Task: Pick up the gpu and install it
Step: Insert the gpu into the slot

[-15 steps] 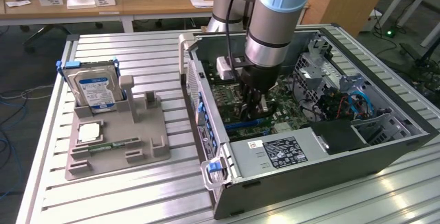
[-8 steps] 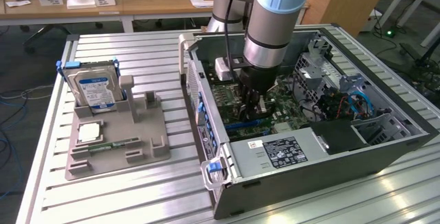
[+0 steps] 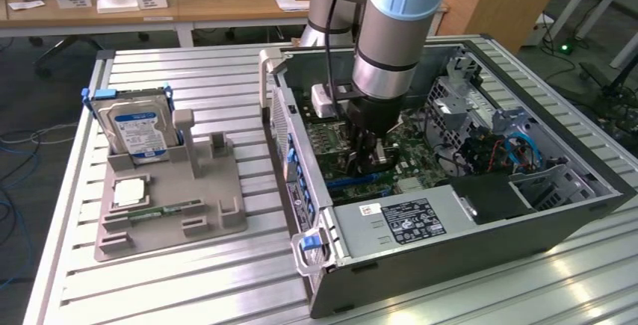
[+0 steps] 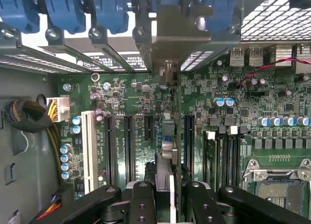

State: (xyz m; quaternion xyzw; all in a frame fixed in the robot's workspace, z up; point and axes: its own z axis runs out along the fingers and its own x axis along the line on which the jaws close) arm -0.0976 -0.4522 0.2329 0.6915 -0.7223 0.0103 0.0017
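Observation:
The gpu (image 4: 166,158) shows edge-on in the wrist view, standing upright over the green motherboard (image 4: 136,93). Its grey metal bracket (image 4: 177,34) reaches the case's rear slot openings. My gripper (image 4: 167,197) is shut on the card, with a black finger (image 4: 142,202) on each side of it. The card's lower edge lies in line with the black expansion slots (image 4: 129,146); whether it sits in one I cannot tell. In the exterior view the gripper (image 3: 374,149) reaches straight down into the open computer case (image 3: 449,220), low over the board.
Blue slot latches (image 4: 109,10) line the case's rear wall. A white slot (image 4: 89,151) and a cable bundle (image 4: 29,117) lie to one side, memory slots and the CPU socket (image 4: 277,180) to the other. Outside the case, a grey holder (image 3: 169,190) carries a hard drive (image 3: 140,131).

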